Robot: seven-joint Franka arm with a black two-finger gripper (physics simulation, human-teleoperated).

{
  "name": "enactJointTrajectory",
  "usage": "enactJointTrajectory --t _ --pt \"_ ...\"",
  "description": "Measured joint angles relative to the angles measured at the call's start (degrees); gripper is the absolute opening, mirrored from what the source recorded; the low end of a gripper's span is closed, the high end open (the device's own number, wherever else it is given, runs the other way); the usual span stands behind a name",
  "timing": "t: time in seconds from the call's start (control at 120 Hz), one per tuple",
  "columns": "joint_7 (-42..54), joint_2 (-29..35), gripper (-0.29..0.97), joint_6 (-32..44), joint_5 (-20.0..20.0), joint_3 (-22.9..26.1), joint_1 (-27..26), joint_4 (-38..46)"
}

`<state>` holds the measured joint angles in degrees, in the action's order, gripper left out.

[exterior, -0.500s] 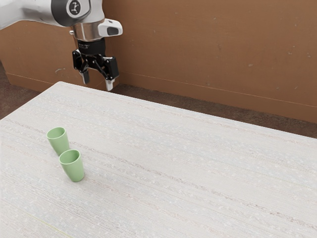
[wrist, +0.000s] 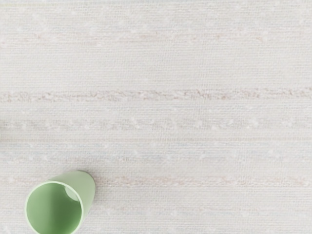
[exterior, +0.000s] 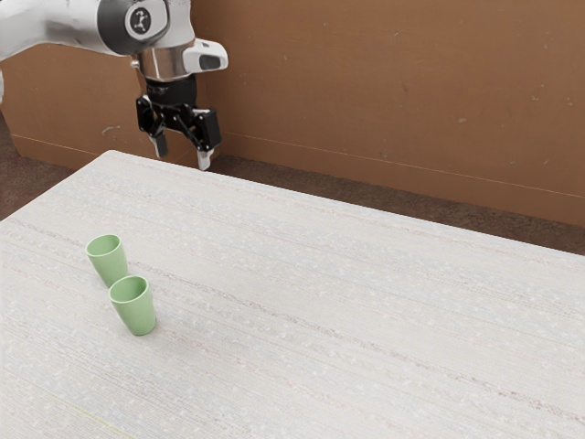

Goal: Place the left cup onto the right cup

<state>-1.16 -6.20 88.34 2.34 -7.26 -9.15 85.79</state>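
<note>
The hand (exterior: 182, 156) has moved only a little downward in the last moment. It hangs high over the back edge of the surface (exterior: 366, 302), with its fingers spread and nothing between them. Both green cups stand upright, well apart from it: the back cup (exterior: 107, 259) and the front cup (exterior: 133, 305) just beside it. I cannot tell if they touch. I judge the approach has barely begun; no cup is lifted yet.
</note>
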Motion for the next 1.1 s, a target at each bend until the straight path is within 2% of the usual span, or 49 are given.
enactJointTrajectory --t 0.783,1.1 --pt "-0.34 -2.19 0.67 13.35 -1.18 0.06 11.64 13.17" --pt "-0.40 -2.69 0.65 17.45 -1.71 0.11 14.59 16.60"
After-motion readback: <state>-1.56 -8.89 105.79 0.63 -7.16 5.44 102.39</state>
